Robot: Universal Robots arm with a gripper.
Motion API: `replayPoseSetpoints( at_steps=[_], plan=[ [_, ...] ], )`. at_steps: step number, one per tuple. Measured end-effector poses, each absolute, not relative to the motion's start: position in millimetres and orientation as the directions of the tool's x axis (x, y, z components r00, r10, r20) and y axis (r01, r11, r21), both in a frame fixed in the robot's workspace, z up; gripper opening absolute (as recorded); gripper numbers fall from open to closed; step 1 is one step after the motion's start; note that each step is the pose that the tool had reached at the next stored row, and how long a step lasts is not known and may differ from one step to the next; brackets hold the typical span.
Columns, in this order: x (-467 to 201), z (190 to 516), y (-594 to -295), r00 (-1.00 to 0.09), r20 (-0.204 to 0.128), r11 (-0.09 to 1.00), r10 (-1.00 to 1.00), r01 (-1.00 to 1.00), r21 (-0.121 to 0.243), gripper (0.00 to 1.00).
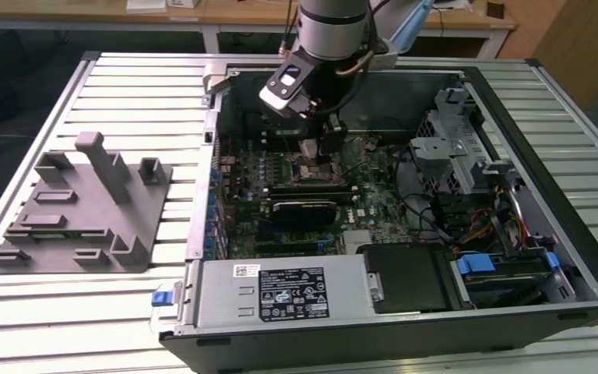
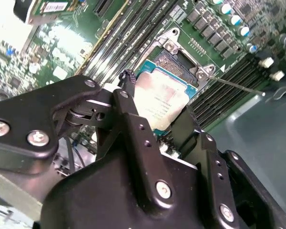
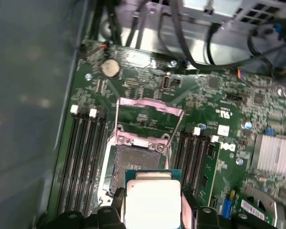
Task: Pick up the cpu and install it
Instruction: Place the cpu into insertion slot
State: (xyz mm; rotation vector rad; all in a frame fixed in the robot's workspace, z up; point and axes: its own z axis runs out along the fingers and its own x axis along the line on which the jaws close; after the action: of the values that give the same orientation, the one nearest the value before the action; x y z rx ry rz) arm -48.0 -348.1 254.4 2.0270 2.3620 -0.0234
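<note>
Claw (image 3: 152, 200) clamped on the cpu (image 3: 155, 207), holding it right by the open socket (image 3: 133, 164) on the motherboard (image 3: 219, 90), contact unclear; in the exterior view, that spot is at 12 o'clock from the labelled grey box (image 1: 278, 292)

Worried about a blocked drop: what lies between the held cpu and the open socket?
Nothing: in both wrist views the cpu, gripped by the claw, borders the socket, whose exposed bed is bare.

Silver-grey cpu (image 3: 152, 201) with teal rim, black pincer (image 2: 158, 110), green motherboard (image 3: 219, 95).
</note>
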Motion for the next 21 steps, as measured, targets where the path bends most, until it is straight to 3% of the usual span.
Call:
replayPoseSetpoints(
  at_steps=[7,14,21],
  plan=[
    [-48,252,-348,-0.056,-0.032,0.056,0.998,0.998,0.007,0.55],
    [-48,244,-342,-0.049,-0.032,0.049,0.998,0.999,0.010,0.55],
    [-48,238,-341,-0.048,-0.033,0.049,0.998,0.998,0.042,0.55]
  ],
)
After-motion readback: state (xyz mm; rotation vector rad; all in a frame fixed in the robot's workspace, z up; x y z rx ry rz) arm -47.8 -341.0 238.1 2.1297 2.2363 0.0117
